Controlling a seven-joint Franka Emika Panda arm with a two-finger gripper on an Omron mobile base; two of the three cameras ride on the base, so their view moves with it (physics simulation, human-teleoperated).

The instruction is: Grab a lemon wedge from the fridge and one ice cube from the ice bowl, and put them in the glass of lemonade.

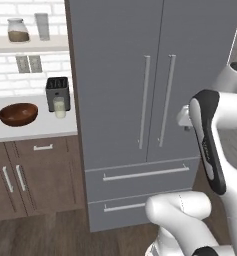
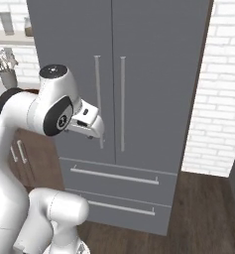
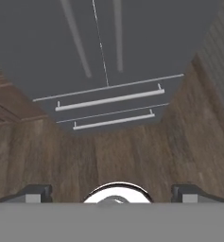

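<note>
Claw (image 3: 111, 193) gapes wide before closed fridge (image 3: 132, 42), floor between.

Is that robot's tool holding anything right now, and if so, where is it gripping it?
Nothing is held. The tool stands open in front of the closed fridge, its two fingertips wide apart with wooden floor and a round white, black-rimmed object seen between them.

White brick walls (image 2: 220, 99), dk wood floor (image 3: 132, 156), brown cabinets (image 1: 35, 175) w/ white counter (image 1: 35, 131), shelf (image 1: 27, 44) above.
</note>
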